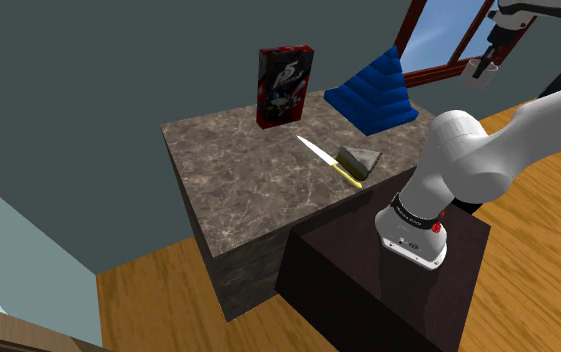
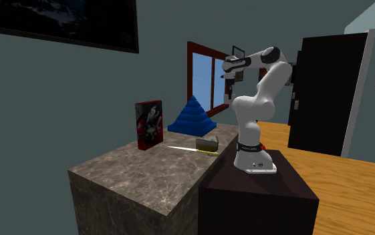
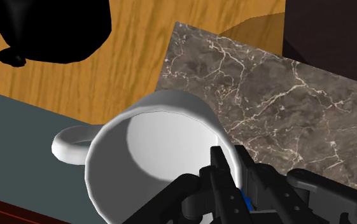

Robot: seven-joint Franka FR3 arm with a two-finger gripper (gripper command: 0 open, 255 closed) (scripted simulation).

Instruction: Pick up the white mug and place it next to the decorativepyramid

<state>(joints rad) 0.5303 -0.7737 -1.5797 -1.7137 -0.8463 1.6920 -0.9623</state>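
A white mug (image 3: pixel 151 153) is clasped by its rim wall between my gripper's (image 3: pixel 237 169) two black fingers, its mouth facing the wrist camera and its handle pointing away from the fingers. The gripper (image 1: pixel 489 52) is shut on the mug and hangs high in the air near the window, up and to the shoulder view's right of the blue stepped pyramid (image 1: pixel 373 95). In the second exterior view the gripper (image 2: pixel 230 72) is to the right of the pyramid (image 2: pixel 192 115), which stands at the far end of the marble table (image 1: pixel 228 180).
On the table are an upright red and black box (image 1: pixel 286 85), a yellow-handled knife (image 1: pixel 323 157) and a grey wedge (image 1: pixel 360 160). My dark stand (image 1: pixel 368 280) abuts the table. A red-framed window (image 2: pixel 202 80) is behind the pyramid.
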